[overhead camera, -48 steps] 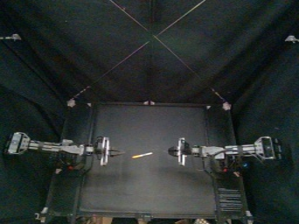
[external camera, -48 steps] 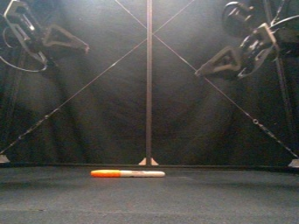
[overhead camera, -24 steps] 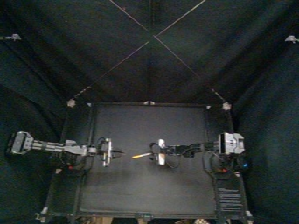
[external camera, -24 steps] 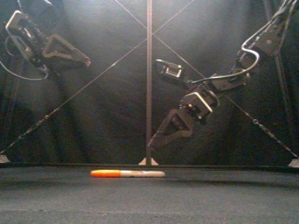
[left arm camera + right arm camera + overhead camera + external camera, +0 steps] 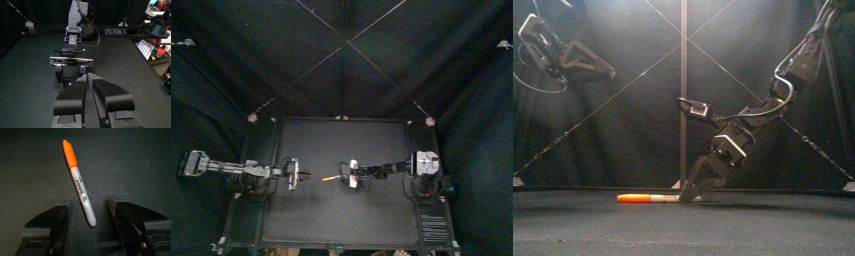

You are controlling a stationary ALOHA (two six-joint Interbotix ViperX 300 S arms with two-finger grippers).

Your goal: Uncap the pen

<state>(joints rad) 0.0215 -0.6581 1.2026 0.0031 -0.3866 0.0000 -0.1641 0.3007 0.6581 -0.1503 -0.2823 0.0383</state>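
— Stock, largest first?
— Small black table (image 5: 305,215). Right gripper (image 5: 688,194): released, jaws straddling the pen's barrel end. Left gripper (image 5: 293,172): clenched empty, high on the pen's cap side. White-barrelled marker pen (image 5: 81,188), flat on the table; orange cap (image 5: 69,153) on.
— Step?
— Grasp approach. Next, likely: clamp barrel, lift, bring left to cap.

A small black table (image 5: 318,215) stood level. Black curtains (image 5: 251,60) hung behind it and along both sides, lit palely at the back.
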